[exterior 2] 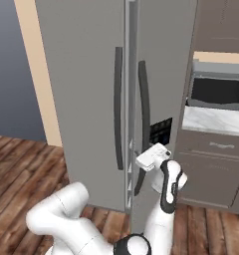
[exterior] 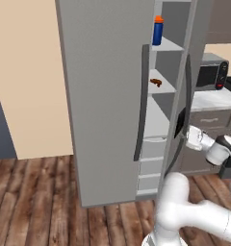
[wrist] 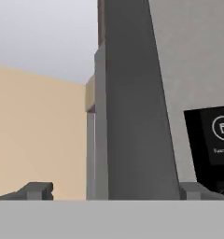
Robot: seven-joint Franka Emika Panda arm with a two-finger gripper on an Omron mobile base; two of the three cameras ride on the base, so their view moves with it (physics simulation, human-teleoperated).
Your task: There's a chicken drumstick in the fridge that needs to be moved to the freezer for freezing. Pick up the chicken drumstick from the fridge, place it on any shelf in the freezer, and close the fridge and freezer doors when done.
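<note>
Gripper [exterior 2: 141, 160] hangs released, jaws wide, beside the freezer door [exterior 2: 159, 74] near its black dispenser panel [exterior 2: 161, 130]. Chicken drumstick [exterior: 156, 82] lies on a freezer shelf [exterior: 161, 88], blue bottle [exterior: 158, 30] 1 shelf above. Microwave [exterior: 211, 71] sits on the surface [exterior: 213, 100] alongside.

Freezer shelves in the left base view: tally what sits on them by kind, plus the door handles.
Blue bottle with orange cap: 1
Chicken drumstick: 1
Long dark door handles: 2 (one, another)
Total: 4
</note>
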